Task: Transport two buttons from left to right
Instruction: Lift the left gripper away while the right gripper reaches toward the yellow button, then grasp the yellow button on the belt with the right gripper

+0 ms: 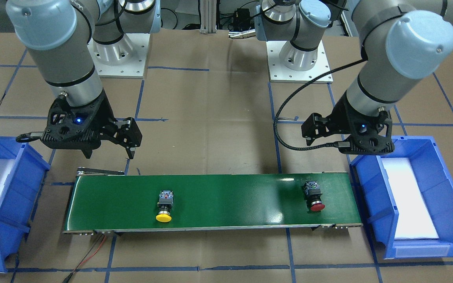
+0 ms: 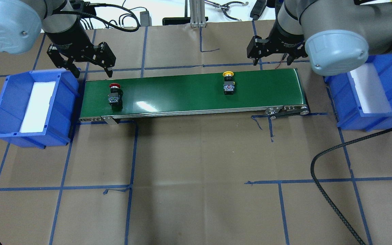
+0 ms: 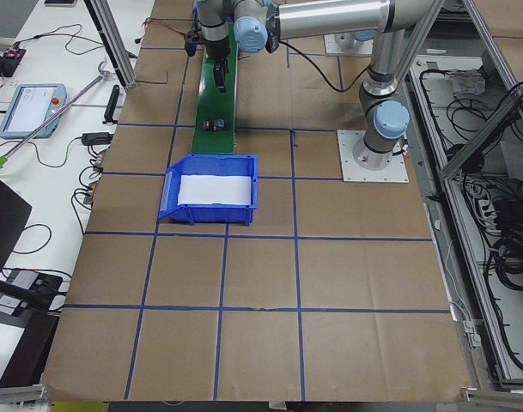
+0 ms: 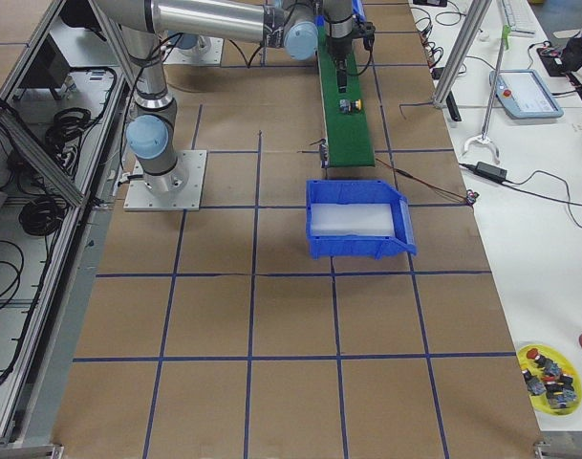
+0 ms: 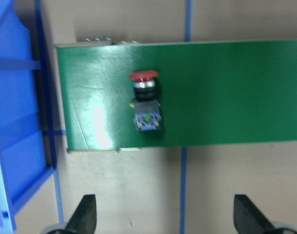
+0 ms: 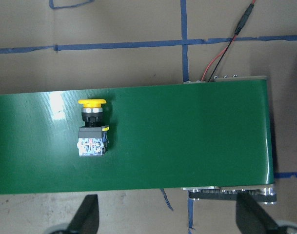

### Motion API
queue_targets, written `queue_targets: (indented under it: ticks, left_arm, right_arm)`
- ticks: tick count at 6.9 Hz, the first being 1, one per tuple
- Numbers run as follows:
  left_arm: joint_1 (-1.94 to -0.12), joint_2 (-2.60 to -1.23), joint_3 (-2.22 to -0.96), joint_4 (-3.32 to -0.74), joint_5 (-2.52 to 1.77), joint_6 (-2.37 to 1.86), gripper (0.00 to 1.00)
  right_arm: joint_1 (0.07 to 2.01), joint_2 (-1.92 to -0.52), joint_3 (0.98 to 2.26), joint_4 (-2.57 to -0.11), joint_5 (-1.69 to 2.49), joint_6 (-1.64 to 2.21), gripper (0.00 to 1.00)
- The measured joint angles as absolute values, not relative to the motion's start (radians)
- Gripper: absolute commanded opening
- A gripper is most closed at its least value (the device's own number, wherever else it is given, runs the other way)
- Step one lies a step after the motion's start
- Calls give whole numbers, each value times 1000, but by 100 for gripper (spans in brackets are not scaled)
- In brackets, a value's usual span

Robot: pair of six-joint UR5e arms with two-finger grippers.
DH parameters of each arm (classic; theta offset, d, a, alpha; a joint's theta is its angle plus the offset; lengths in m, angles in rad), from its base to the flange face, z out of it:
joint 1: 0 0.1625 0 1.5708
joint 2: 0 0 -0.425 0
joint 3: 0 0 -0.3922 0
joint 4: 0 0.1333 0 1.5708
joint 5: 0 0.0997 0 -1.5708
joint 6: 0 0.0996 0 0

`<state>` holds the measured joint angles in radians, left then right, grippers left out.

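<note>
Two buttons lie on their sides on the green conveyor belt (image 2: 182, 95). The red-capped button (image 2: 115, 95) rests near the belt's left end and also shows in the left wrist view (image 5: 146, 102). The yellow-capped button (image 2: 229, 83) lies right of the middle and also shows in the right wrist view (image 6: 92, 129). My left gripper (image 2: 92, 69) hovers open behind the belt's left end, fingers (image 5: 87, 217) wide apart and holding nothing. Behind the belt's right end my right gripper (image 2: 274, 61) is open too, with fingers (image 6: 87, 217) spread and nothing between them.
A blue bin (image 2: 2, 112) with a white foam liner stands off the belt's left end, and a matching blue bin (image 2: 386, 68) off its right end. Red and black wires (image 1: 92, 251) trail from the belt's right end. A black cable (image 2: 318, 170) loops over the table.
</note>
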<state>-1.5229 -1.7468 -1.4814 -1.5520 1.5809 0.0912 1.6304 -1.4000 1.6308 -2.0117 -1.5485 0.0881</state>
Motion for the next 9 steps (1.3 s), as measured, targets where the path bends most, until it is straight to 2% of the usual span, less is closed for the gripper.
queue_targets:
  ticks: [4, 9]
  left_arm:
    - [-1543, -1636, -1596, -1542, 1578, 87, 100]
    - [-1543, -1618, -1604, -1522, 1579, 85, 100]
  right_arm:
    - [1628, -1260, 1605, -2177, -1562, 82, 100]
    - [1629, -1163, 1599, -2209, -1548, 98, 100]
